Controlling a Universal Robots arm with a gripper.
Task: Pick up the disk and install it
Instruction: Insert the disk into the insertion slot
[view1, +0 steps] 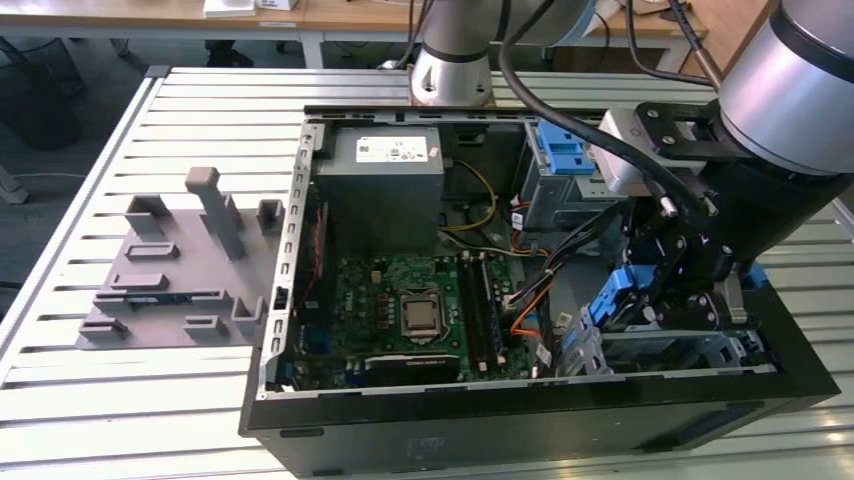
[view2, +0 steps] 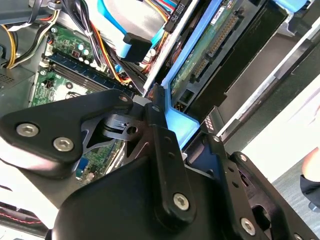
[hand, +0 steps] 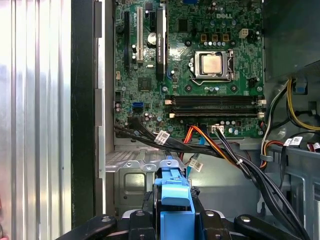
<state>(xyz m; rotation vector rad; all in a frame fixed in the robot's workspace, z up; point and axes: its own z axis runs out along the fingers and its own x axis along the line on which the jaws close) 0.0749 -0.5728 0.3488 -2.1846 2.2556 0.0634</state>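
Note:
The disk (view1: 617, 300), framed by its blue carrier bracket, stands on edge in my gripper (view1: 647, 305) over the drive bay (view1: 667, 350) at the near corner of the open computer case, on the exterior view's right. In the second wrist view, the disk (view2: 210, 45) shows its green circuit-board side, and a black finger (view2: 161, 135) presses against the blue bracket. My gripper is shut on the disk. In the first wrist view, the bracket's blue end (hand: 172, 200) sticks out between the black gripper links above the metal bay (hand: 132, 172).
The case holds a motherboard (view1: 407, 310), a grey power supply (view1: 387, 160) and another blue carrier (view1: 567, 150) at the back. Cable bundles (hand: 220, 145) cross beside the bay. A grey fixture (view1: 174, 270) sits on the slatted table (view1: 200, 120) at the exterior view's left.

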